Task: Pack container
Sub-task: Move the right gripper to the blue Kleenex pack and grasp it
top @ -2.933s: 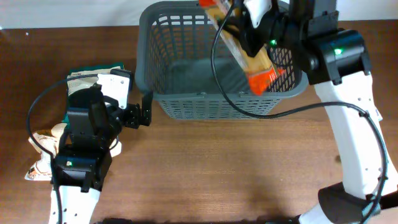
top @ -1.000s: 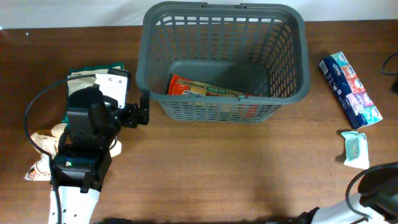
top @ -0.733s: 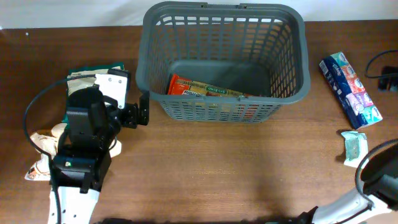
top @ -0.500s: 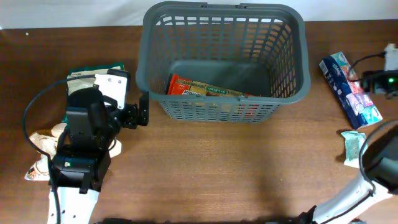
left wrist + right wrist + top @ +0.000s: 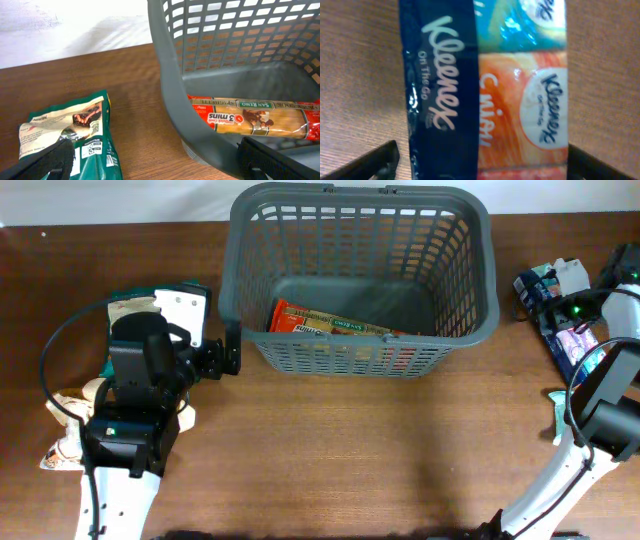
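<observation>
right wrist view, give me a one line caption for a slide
Right arm's open fingers flank a Kleenex On The Go tissue multipack lying on the wooden table.

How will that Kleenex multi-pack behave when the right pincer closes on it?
Probably soft: the Kleenex multi-pack looks like tissue packets in film, so it should squash under pressure. Its glossy wrap shows glare, so it may slip. Lying flat on the table, it is unlikely to roll.
</observation>
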Controlling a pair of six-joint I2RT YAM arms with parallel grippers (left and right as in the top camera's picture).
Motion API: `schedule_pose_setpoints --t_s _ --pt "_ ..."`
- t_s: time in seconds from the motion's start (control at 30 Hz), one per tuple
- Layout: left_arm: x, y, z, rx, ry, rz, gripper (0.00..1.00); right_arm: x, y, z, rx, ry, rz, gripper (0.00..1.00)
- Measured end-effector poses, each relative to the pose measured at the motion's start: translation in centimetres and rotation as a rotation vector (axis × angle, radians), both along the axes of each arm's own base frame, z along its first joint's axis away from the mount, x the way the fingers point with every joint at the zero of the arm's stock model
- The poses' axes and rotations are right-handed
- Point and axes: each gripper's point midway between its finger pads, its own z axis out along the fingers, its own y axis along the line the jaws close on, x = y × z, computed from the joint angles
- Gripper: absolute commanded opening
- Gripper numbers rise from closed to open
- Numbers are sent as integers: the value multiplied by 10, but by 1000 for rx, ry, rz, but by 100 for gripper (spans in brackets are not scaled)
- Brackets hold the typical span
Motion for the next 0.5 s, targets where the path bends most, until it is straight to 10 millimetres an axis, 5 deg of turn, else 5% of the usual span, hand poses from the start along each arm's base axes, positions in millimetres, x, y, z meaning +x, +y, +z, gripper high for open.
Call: schedule_pose_setpoints --t_s 0.23,0.37,0.43,0.5 --pt "0 0 0 -3 1 2 99 2 -1 -1 -8 -5 12 34" --pt "0 0 0 -3 1 2 99 3 -1 -1 -7 -10 7 19" --pt "0 0 0 -3 1 2 99 3 -1 -1 -6 -12 7 4" --pt "0 0 0 -3 1 2 99 5 -2 0 -4 -21 -7 4"
